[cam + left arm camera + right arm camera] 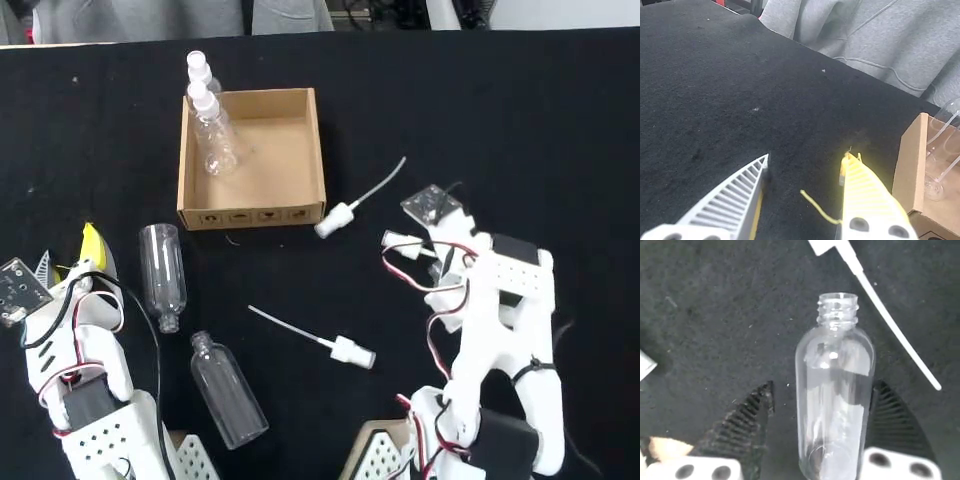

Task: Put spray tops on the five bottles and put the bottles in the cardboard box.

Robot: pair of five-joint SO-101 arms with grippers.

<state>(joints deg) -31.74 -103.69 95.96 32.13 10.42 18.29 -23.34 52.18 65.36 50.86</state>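
The right tool (pixel 822 385) stands wide astride the clear uncapped plastic bottle (pixel 835 390), apparently positioned for gripping. A white spray top (pixel 850 260) lies near the bottle's neck. The left tool (pixel 805 157), wide and empty, hovers at 8 o'clock from the brown cardboard box (pixel 250 215).

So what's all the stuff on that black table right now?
brown cardboard box: one, far side of the black table.
clear plastic bottles with white spray tops: two, in the box, along its left wall.
uncapped clear plastic bottles: two, lying before the box; a third between the right gripper fingers.
loose white spray tops with long tubes: three, on the table.
left gripper: white and yellow, open, empty.
right gripper: black, open.
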